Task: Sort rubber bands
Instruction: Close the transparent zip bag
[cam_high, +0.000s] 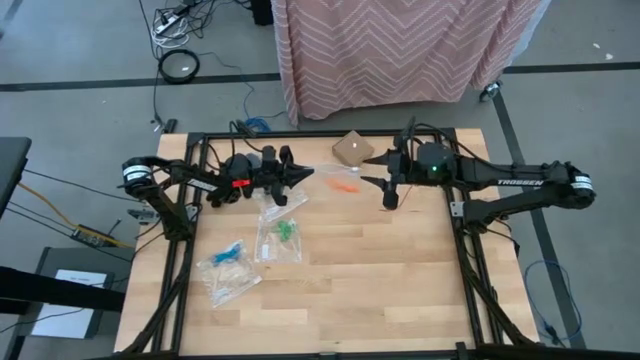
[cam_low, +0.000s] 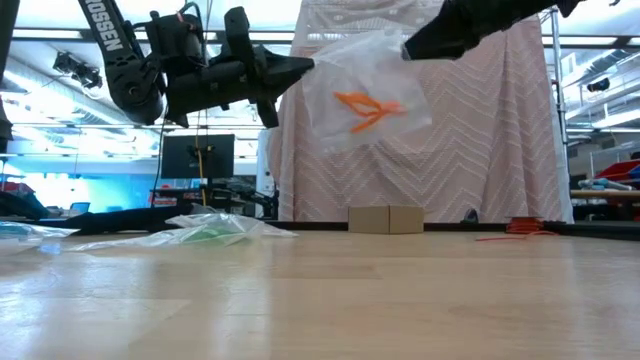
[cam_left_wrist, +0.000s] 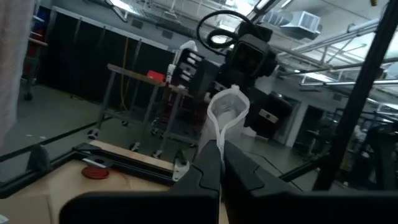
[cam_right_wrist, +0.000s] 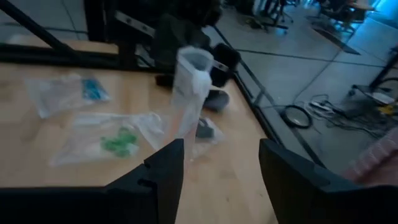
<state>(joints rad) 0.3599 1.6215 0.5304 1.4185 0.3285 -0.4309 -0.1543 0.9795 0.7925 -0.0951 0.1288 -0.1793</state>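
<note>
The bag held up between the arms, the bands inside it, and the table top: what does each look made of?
The bag, pinched by the left gripper, looks like thin clear plastic film: the curtain shows through it and it crinkles and shines. The orange rubber bands look like matte rubber, thin floppy loops. The table looks like pale wood in planks with visible grain, lightly sheened. The right gripper stands open just off the bag.

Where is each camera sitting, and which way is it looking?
High view: above the table, looking down; both arms show.
Low view: at tabletop height, looking across; left gripper holds the bag of orange bands aloft.
Left wrist view: on the left arm, facing the right arm; shut fingers pinch the bag.
Right wrist view: on the right arm, facing the left arm; open fingers show.
Shared: that bag appears in all views.
</note>
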